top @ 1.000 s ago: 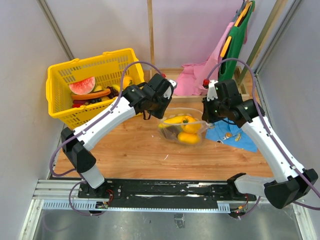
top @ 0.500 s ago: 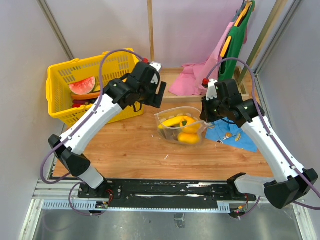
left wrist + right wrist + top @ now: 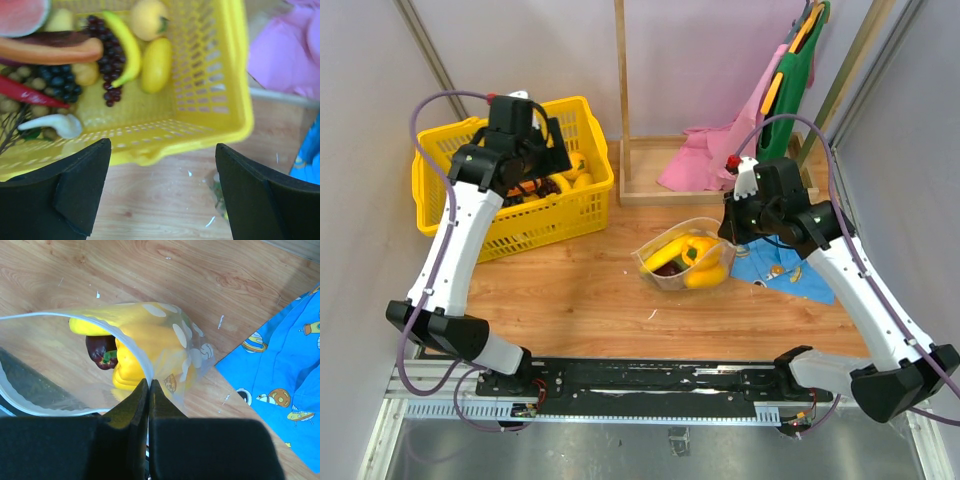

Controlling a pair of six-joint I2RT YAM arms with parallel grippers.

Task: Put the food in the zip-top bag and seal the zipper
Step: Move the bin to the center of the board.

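The left end effector [image 3: 164, 150], fingers spread apart, hangs over the yellow plastic mesh basket [image 3: 235, 85]. That arm looks the nearer to the loose food: a yellow toy banana [image 3: 125, 47] lies ahead of its fingertips, its long axis running away from them. Off to its right, the right end effector [image 3: 149, 385] is clamped on the rim of the clear dotted zip-top bag [image 3: 170, 335]. The bag hangs above the tabletop [image 3: 75, 270] with a yellow pepper [image 3: 132, 365] and a dark purple piece [image 3: 100, 351] inside.
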